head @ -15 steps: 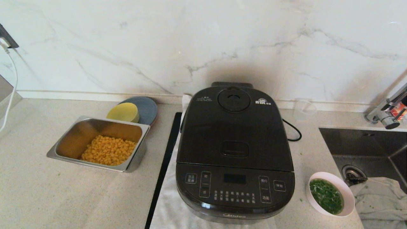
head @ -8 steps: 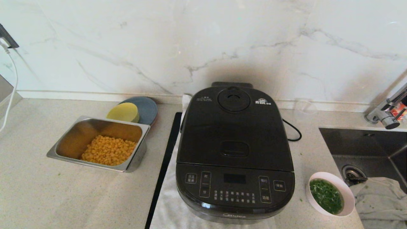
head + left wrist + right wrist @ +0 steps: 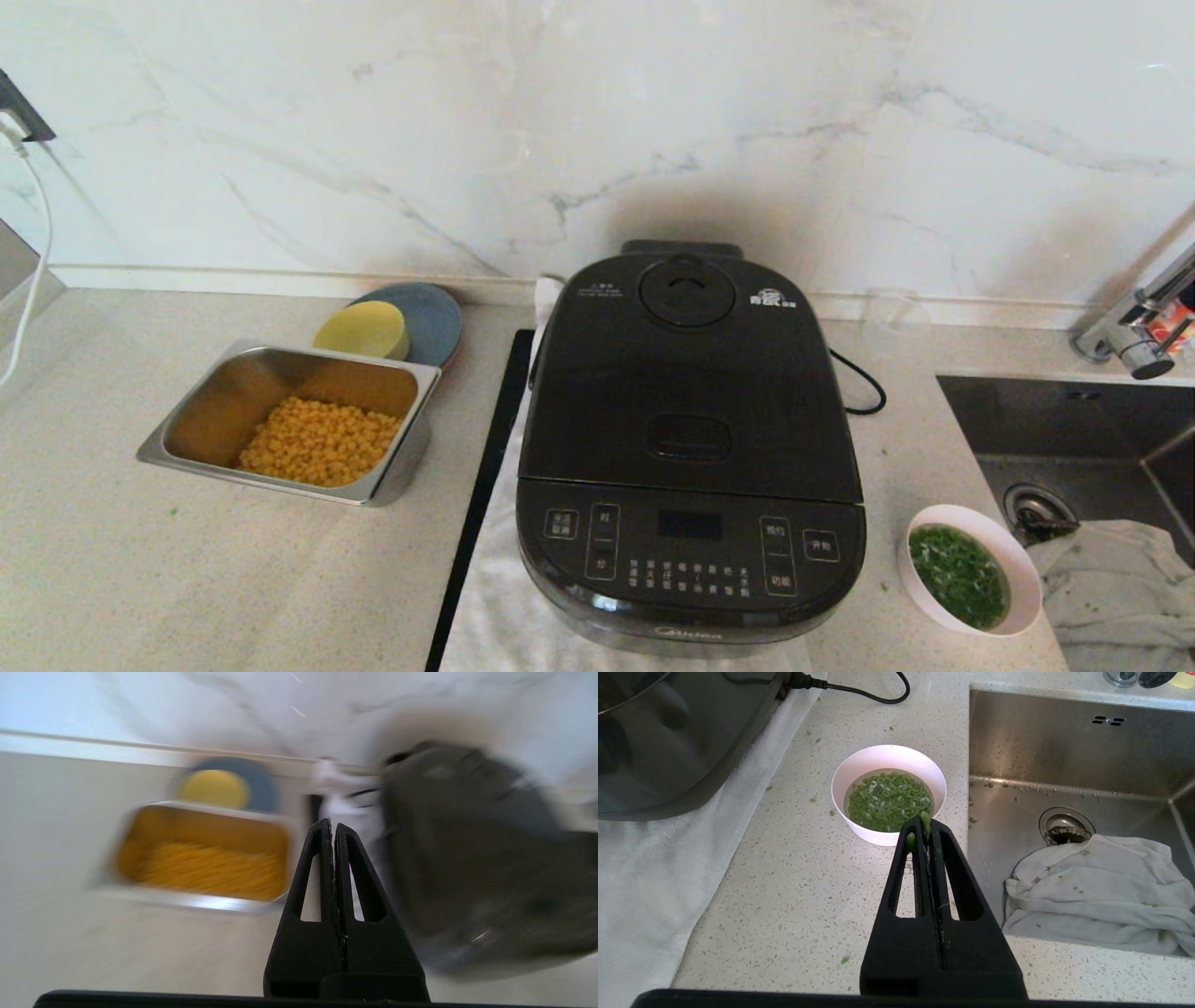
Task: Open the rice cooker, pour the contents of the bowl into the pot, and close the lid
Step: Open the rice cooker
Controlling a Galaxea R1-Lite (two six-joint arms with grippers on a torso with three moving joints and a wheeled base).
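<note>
The rice cooker (image 3: 689, 448) fills the centre of the head view, standing on a white cloth (image 3: 495, 607) on the speckled counter (image 3: 140, 560). Its lid (image 3: 686, 373) is down, with the round steam vent cap toward the marble wall, so the pot cannot be seen. At the lower right of that frame, just beside the cooker and apart from it, sits the bowl (image 3: 1013, 560), holding the contents of the bowl (image 3: 960, 574) (green chopped bits in clear liquid). Right of it lies the sink (image 3: 1074, 420) with a crumpled white rag (image 3: 1111, 588) inside.

In the left middle of the head view, a steel tray (image 3: 233, 373) holds yellow corn kernels (image 3: 317, 441), with a yellow dish (image 3: 362, 329) on a blue-grey plate (image 3: 434, 317) behind it.

Neither arm shows in the head view. The left gripper (image 3: 334, 828) has its fingers pressed together on nothing, in the air between tray and cooker. The right gripper (image 3: 923, 823) is likewise clenched, poised above the counter near the bowl's rim, with green bits stuck at its tips.
</note>
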